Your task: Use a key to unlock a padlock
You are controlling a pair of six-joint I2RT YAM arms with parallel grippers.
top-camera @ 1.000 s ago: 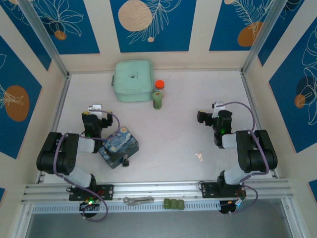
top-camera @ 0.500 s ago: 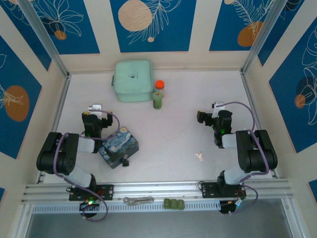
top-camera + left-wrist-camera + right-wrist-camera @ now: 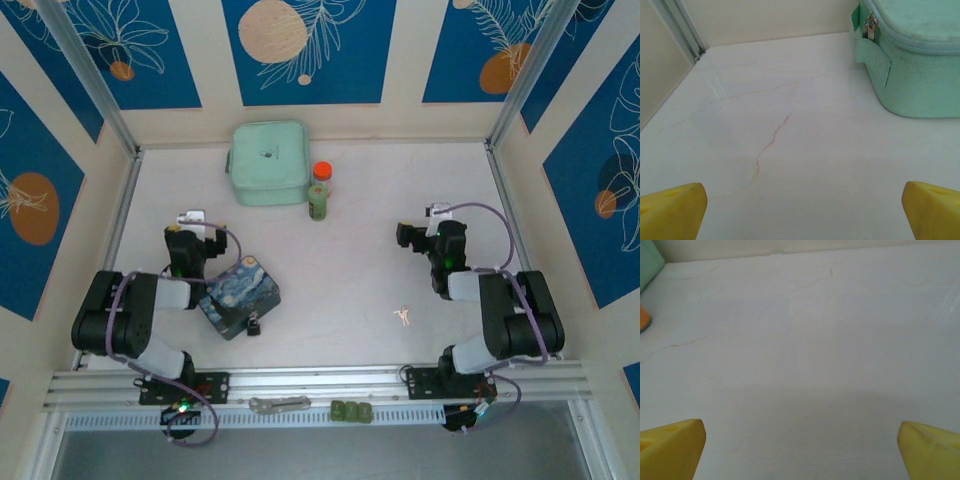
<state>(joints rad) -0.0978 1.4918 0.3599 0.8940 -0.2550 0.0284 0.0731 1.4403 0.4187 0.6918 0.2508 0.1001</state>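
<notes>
The tiny dark padlock (image 3: 254, 325) lies on the table against the near corner of the blue swirly-painted box (image 3: 240, 298). The pale key (image 3: 403, 316) lies alone on the white table, near the front and right of centre. My left gripper (image 3: 190, 238) sits just left of and behind the box, pointing away from it; its yellow fingertips (image 3: 670, 210) stand wide apart over bare table, open and empty. My right gripper (image 3: 424, 238) hovers behind and to the right of the key, its fingertips (image 3: 930, 450) also wide apart and empty.
A mint-green zip case (image 3: 268, 163) stands at the back, with its corner (image 3: 910, 60) in the left wrist view. An orange-capped bottle (image 3: 319, 190) stands beside it. A grey metal tool (image 3: 278, 404) and green pieces (image 3: 351, 410) lie on the front rail.
Both arms' elbows have settled slightly lower and outward. The padlock and key have not moved.
</notes>
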